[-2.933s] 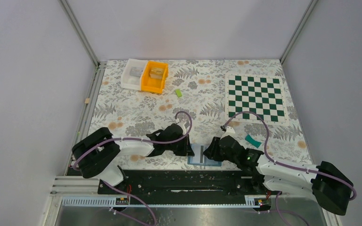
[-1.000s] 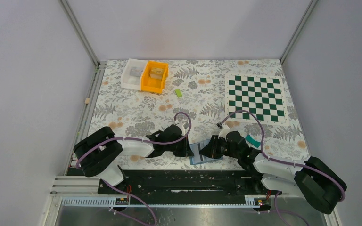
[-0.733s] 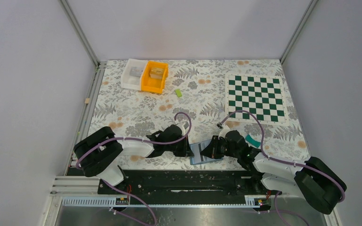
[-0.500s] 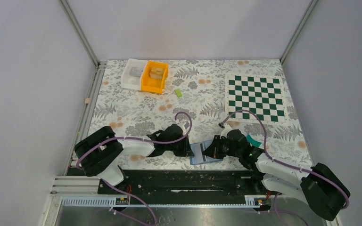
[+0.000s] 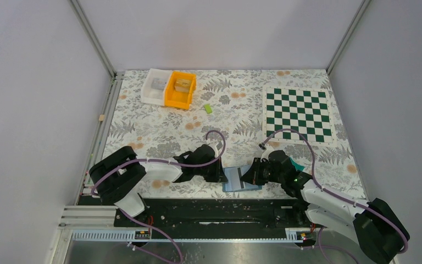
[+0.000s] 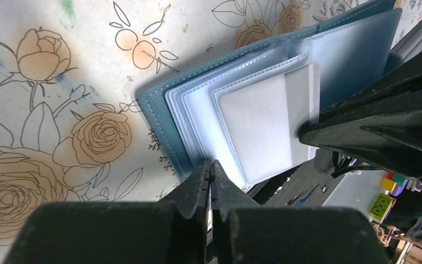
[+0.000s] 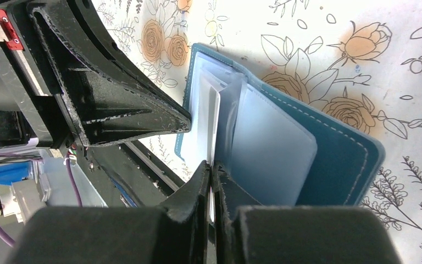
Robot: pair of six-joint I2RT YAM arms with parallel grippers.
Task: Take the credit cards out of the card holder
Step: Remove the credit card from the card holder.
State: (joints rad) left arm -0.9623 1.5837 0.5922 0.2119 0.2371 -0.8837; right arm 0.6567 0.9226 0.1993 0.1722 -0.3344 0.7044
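Note:
The blue card holder [image 5: 240,180] lies open near the table's front edge, its clear sleeves [image 6: 209,110] fanned out. My left gripper [image 5: 220,172] is shut on the sleeves' near edge [image 6: 211,165], holding the card holder [image 6: 159,110] down. From the right, my right gripper [image 5: 251,175] is shut on a thin white card [image 7: 215,118] standing between the sleeves [image 7: 269,148]. That card [image 6: 258,124] shows partly inside a sleeve in the left wrist view. A teal-green credit card [image 5: 295,164] lies on the table beside the right arm, partly hidden by it.
A white bin [image 5: 155,87] and an orange bin [image 5: 180,89] stand at the back left, with a small lime-green block [image 5: 208,108] near them. A chessboard [image 5: 298,114] lies at the back right. The black base rail [image 5: 214,209] runs just in front of the card holder.
My right gripper has closed on the white card and shifted slightly to the right. The left gripper has kept its hold on the card holder.

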